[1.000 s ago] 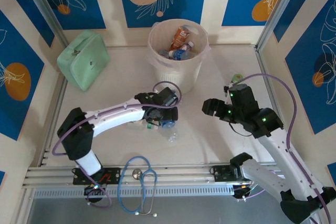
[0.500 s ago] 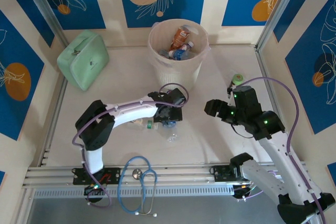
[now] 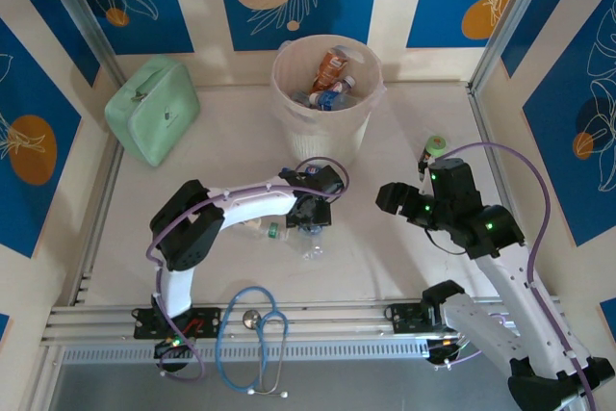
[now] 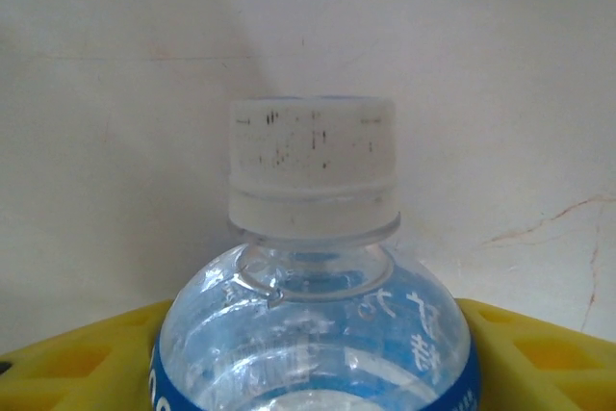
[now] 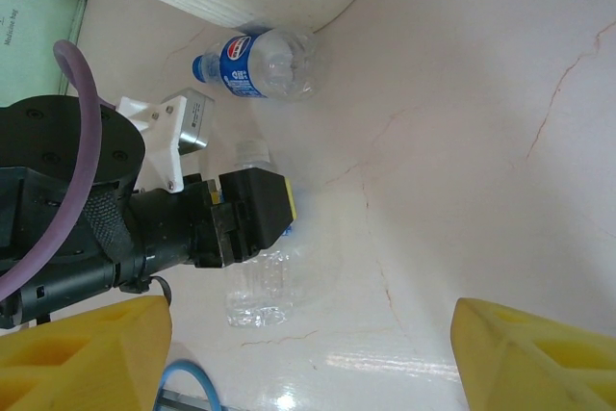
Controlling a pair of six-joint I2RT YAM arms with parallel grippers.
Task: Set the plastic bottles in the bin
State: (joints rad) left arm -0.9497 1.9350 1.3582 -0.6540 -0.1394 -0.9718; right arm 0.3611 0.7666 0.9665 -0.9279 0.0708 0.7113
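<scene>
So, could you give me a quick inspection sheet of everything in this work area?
Surface: white marbled table, no spills seen.
Job's things: bin holds several bottles; a blue-capped bottle lies by the bin's base.
Clutter: mint-green pouch, stethoscope.
Grippers: left gripper around a white-capped bottle, grip uncertain; right gripper open, empty.
Cables: purple cables looped on both arms.
Surroundings: blue-and-cream patterned walls.

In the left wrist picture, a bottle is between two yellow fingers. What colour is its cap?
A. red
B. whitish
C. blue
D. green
B: the cap of the bottle between the yellow fingers is whitish, with small dark scuff marks.
</scene>
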